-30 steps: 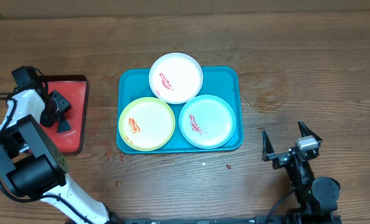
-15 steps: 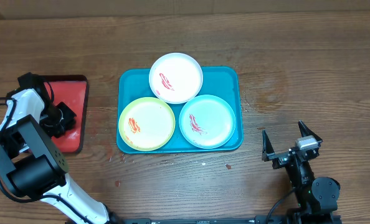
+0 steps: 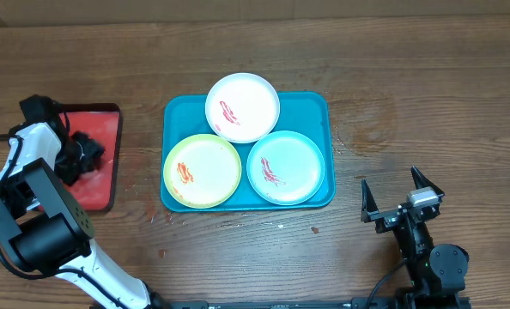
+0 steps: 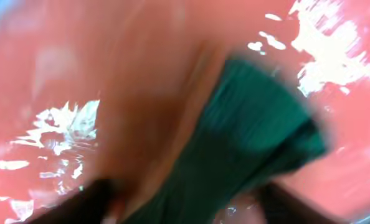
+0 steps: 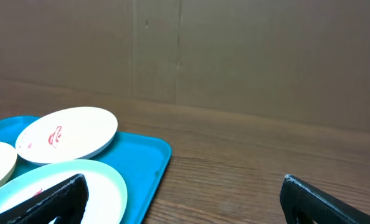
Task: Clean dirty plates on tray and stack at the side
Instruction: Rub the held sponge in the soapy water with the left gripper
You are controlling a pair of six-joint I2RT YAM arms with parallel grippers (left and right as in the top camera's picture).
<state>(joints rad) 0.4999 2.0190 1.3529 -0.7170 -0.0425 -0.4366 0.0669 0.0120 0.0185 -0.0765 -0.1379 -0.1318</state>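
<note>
The teal tray (image 3: 311, 107) holds three dirty plates with red smears: a white one (image 3: 243, 106) at the back, a yellow-green one (image 3: 202, 171) front left, and a light blue one (image 3: 286, 166) front right. My left gripper (image 3: 81, 153) is low over the red tray (image 3: 100, 129), far left of the plates. In the blurred left wrist view a dark green cloth (image 4: 253, 124) sits between its fingers. My right gripper (image 3: 389, 177) is open and empty above the table, right of the teal tray. Its wrist view shows the white plate (image 5: 70, 130) and the light blue plate (image 5: 79, 180).
The red tray with the dark rim lies at the table's left edge. Bare wood table (image 3: 409, 86) lies right of and behind the teal tray. A brown wall (image 5: 235, 56) stands behind the table in the right wrist view.
My left gripper stayed low over the red tray and shifted slightly toward the front. The cloth no longer lies at its earlier spot. The right arm and plates have not moved.
</note>
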